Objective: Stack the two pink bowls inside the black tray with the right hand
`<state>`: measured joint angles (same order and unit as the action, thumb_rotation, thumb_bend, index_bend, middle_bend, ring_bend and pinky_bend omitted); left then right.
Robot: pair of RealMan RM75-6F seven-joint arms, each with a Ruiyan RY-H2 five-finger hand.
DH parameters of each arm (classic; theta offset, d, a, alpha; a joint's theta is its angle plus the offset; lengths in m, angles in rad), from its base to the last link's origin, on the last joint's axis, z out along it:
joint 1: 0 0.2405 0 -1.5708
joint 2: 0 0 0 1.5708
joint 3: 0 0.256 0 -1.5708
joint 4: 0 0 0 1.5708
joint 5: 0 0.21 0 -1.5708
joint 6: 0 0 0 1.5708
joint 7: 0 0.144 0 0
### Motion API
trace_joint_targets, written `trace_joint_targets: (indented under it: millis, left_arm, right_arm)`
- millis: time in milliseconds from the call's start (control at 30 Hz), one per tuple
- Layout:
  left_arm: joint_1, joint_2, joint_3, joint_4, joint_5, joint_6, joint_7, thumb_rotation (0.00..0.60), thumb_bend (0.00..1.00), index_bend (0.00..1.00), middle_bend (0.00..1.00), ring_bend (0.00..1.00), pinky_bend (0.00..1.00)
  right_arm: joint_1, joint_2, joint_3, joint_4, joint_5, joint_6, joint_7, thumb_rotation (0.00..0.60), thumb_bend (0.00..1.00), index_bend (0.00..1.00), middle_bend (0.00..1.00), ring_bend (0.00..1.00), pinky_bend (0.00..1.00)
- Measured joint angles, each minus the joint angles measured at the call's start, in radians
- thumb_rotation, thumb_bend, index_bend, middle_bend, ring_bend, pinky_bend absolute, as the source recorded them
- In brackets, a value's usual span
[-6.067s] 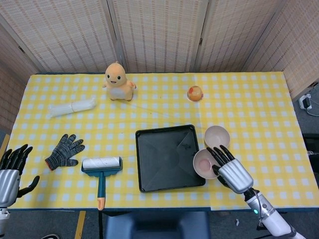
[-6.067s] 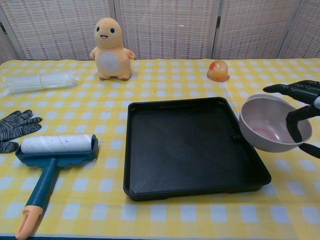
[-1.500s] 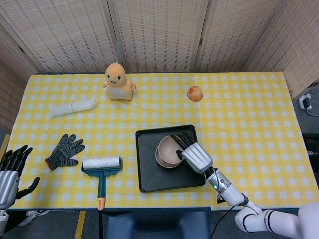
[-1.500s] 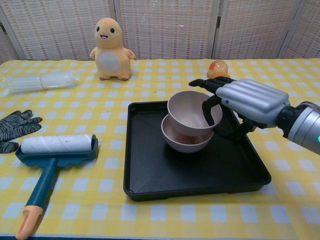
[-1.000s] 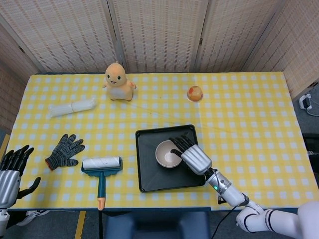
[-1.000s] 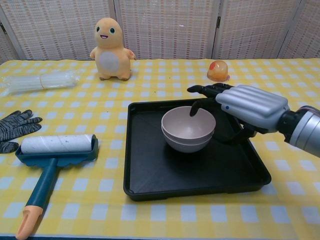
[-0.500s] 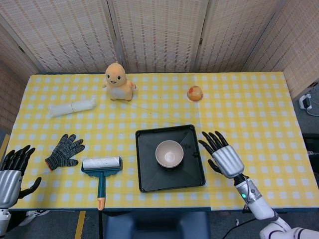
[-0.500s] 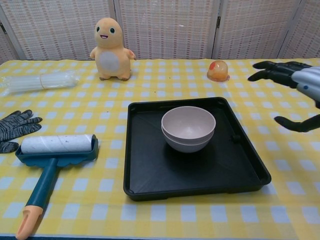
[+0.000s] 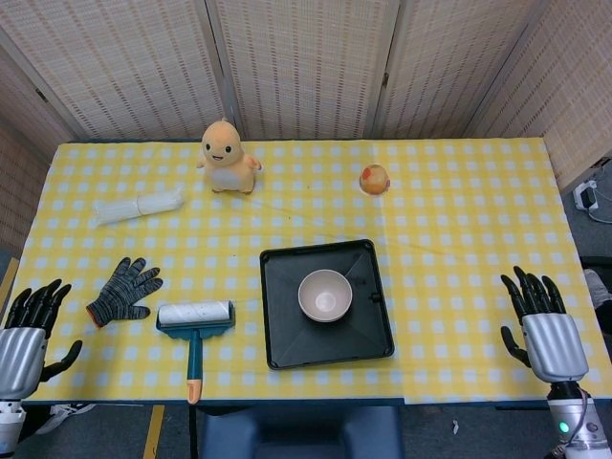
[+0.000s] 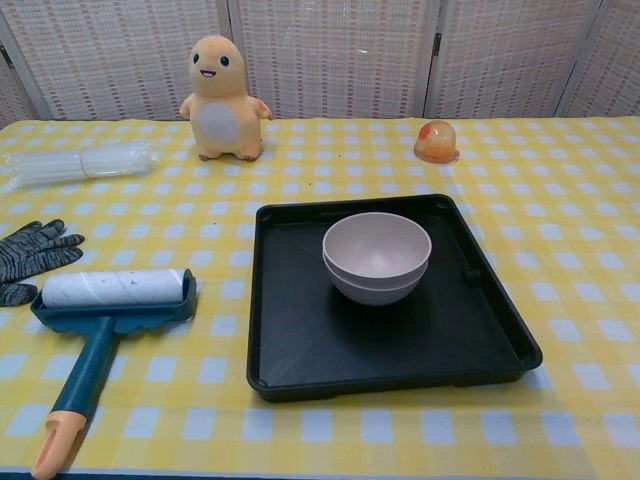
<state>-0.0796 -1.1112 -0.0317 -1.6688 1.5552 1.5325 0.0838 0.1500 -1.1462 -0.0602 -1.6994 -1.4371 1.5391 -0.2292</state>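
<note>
Two pink bowls [image 9: 325,295] [image 10: 377,257] sit nested one inside the other in the middle of the black tray [image 9: 287,335] [image 10: 300,340]. My right hand [image 9: 546,327] is at the table's front right corner, far right of the tray, fingers spread and holding nothing; only the head view shows it. My left hand [image 9: 26,335] hangs at the front left edge of the table, fingers apart and empty, also seen only from the head.
A lint roller [image 9: 195,325] [image 10: 100,310] lies left of the tray, a grey glove [image 9: 124,290] [image 10: 30,258] beyond it. At the back stand a yellow plush toy [image 9: 227,155] [image 10: 221,97], a clear plastic packet [image 9: 139,206] [image 10: 75,163] and an orange ball [image 9: 374,179] [image 10: 437,141].
My right hand let go of the upper bowl, leaving it nested in the lower one, then drew back to the right, out of the chest view to the table's front right corner.
</note>
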Motion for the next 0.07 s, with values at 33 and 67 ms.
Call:
trace_joint_targets:
  millis: [33,67]
  left_arm:
    - [0.000,-0.002,0.001,-0.001,0.001,-0.001,0.004,0.600,0.36,0.00,0.07,0.10,0.04]
    - [-0.001,-0.004,0.003,-0.002,0.002,-0.004,0.010,0.600,0.36,0.00,0.07,0.10,0.04]
  right_arm:
    - [-0.001,0.003,0.000,-0.003,0.000,-0.005,0.002,0.600,0.44,0.00,0.00,0.00,0.00]
    - [-0.002,0.006,0.000,-0.006,-0.001,-0.012,0.003,0.600,0.44,0.00,0.00,0.00,0.00]
